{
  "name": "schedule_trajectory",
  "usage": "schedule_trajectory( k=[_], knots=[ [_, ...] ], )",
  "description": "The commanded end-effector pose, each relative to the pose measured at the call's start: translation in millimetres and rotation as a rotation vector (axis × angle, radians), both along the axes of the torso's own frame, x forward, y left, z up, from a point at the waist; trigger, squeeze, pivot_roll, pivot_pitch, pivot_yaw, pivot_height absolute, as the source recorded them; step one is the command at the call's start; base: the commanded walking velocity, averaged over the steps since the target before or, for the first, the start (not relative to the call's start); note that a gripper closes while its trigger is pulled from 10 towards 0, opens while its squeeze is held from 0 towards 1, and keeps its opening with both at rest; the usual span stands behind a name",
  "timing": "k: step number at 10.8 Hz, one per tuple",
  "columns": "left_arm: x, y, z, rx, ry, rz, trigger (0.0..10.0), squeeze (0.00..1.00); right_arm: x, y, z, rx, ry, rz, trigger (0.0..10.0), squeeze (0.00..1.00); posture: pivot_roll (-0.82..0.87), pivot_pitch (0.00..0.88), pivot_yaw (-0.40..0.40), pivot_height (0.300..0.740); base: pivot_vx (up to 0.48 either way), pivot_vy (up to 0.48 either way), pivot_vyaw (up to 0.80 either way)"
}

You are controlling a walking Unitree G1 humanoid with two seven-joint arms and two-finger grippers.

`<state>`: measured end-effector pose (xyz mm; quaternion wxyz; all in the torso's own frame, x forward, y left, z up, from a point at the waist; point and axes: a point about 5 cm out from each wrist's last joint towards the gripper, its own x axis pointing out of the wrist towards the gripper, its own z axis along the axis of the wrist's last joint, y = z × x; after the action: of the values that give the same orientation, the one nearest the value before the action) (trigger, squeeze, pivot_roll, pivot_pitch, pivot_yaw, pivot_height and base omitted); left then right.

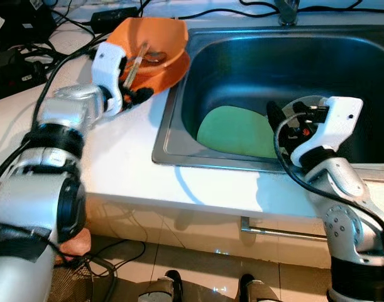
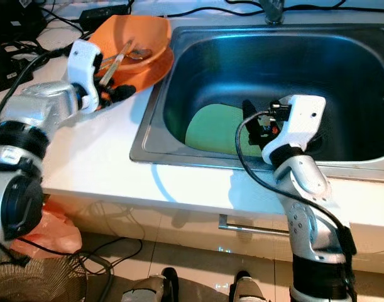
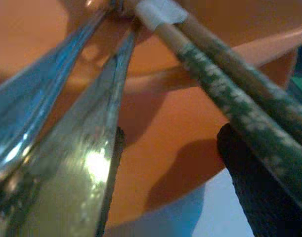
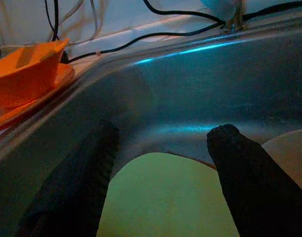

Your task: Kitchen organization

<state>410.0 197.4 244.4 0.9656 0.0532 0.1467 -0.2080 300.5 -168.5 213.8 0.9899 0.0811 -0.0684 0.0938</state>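
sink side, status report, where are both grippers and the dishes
Left gripper open at the orange bowl holding chopsticks and spoons. Right gripper open, over the green plate in the sink. Cables behind the bowl, nothing blocking.

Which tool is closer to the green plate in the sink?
Right. The right tool hovers open just above the green plate, while the left tool is over on the counter at the orange dishes.
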Motion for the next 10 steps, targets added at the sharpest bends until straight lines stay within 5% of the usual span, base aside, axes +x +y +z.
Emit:
schedule_trajectory(
  k=[1,10],
  knots=[
    [-12.2,8.2,-46.4,0.017,0.214,0.009,10.0,0.00,1.2,2.4,-12.9,0.002,0.053,0.007,10.0,0.00,0.03,0.183,0.139,0.740,0.000,0.000,0.00],
    [-63.7,18.5,-25.7,0.045,0.191,-0.088,10.0,0.00,17.1,3.7,-11.1,0.004,0.011,0.013,10.0,0.00,0.08,0.114,0.142,0.740,0.000,0.000,0.00]
  ],
)
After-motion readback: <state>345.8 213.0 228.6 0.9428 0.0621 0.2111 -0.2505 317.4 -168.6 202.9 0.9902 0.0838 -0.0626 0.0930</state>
